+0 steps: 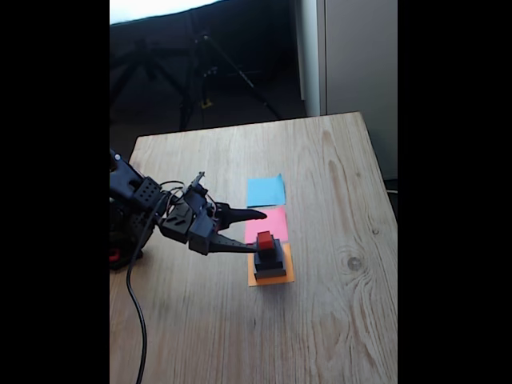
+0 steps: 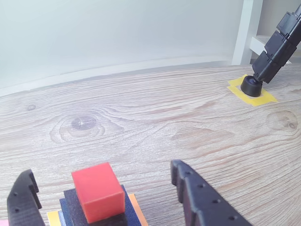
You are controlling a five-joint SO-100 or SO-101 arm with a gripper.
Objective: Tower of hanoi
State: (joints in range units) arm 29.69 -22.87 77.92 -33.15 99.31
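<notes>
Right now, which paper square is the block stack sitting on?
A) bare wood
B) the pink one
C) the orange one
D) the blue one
C: in the fixed view the stack stands on the orange square, with the pink square and blue square lying bare beyond it.

Desk [image 1: 320, 160]: pale wood planks with visible grain and a dark knot [image 1: 350, 262] near its right edge in the fixed view.

Blue paper square [image 1: 266, 191]: flat on the desk, farthest from the camera in a row of three.

Pink paper square [image 1: 270, 222]: flat, just beside the blue one, middle of the row.

Orange paper square [image 1: 272, 278]: flat, nearest of the row, mostly covered.

Tripod [image 1: 210, 68]: dark legs on the floor beyond the desk.

Yellow tape patch [image 2: 254, 96]: on the desk in the wrist view, with a black rubber foot [image 2: 250, 86] standing on it.
</notes>
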